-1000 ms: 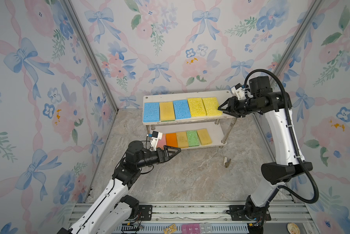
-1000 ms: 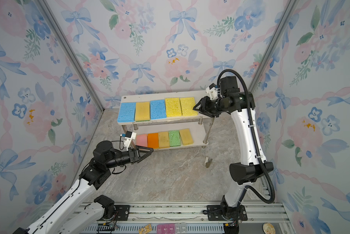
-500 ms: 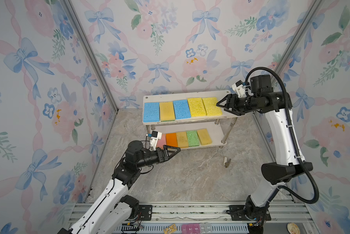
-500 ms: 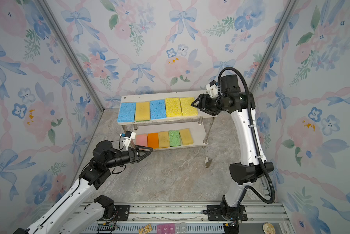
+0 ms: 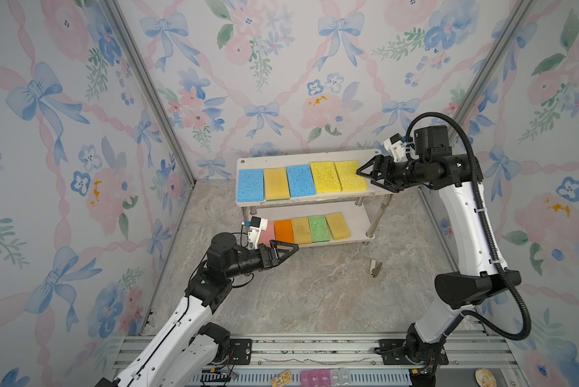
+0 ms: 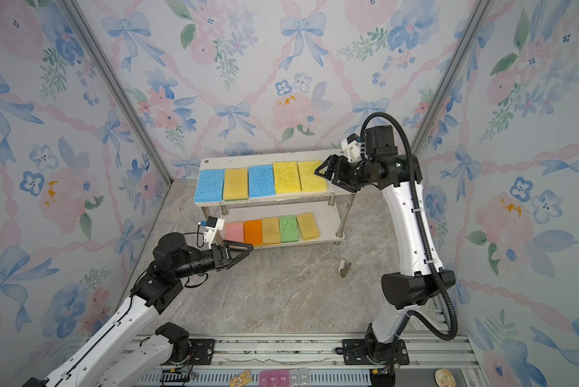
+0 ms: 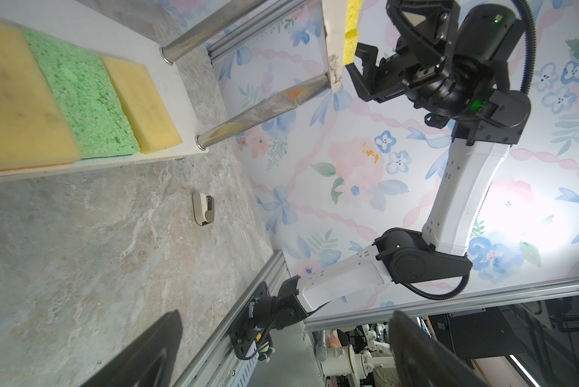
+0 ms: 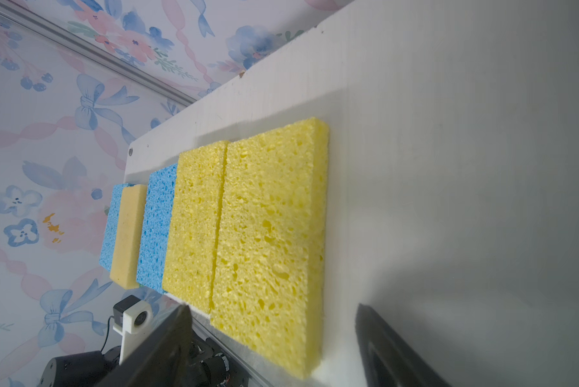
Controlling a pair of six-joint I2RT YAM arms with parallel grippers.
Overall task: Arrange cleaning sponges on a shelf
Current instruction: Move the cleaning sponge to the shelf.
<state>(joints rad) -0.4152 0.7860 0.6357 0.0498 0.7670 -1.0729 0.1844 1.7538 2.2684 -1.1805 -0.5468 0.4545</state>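
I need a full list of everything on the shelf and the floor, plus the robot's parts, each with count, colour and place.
shelf: 1, white, two boards, metal legs, back of the floor.
blue sponges: 2, blue, upper board.
bright yellow sponges: 2, yellow, upper board, side by side at one end.
mustard sponges: 3, mustard, one upper board, two lower.
pink sponge: 1, pink, lower board, at the end.
orange sponge: 1, orange, lower board, beside the pink.
green sponge: 1, green, lower board, between two mustard ones.
clip: 1, grey, floor before the shelf.
left end effector: 1, black, open, empty, before the lower board.
right end effector: 1, black, open, empty, at the bright yellow sponges.
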